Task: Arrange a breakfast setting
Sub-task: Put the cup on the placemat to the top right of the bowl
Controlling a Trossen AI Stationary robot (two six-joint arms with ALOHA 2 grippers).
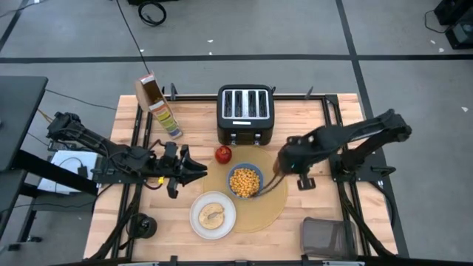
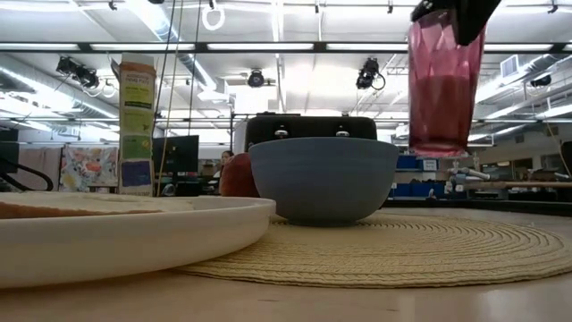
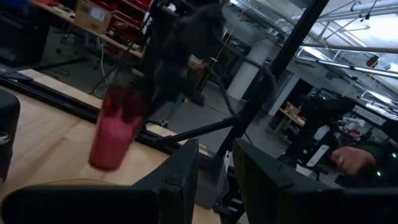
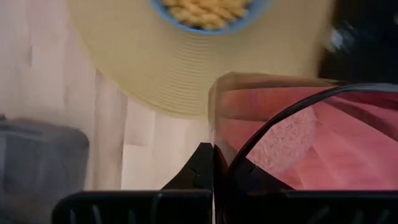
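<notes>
A tan round placemat lies mid-table. On it stands a blue bowl of cereal. A white plate with bread sits at the mat's near left edge. The red apple rests on the wood by its far left edge. My right gripper hangs over the mat's right side, shut on the translucent red cup. The cup is hidden under the gripper in the high view. My left gripper points level at the bowl from the table's left, open, with nothing between its fingers. My right gripper holds the cup's rim wall with one finger outside and one inside the cup. The fingers come from above, pointing down. The cup hangs upright below them, its base lifted clear above the placemat.
A black toaster stands at the far middle of the table, and a cereal box stands upright at the far left. A grey container sits at the near right corner. Black frame rails run along the table's left and right sides.
</notes>
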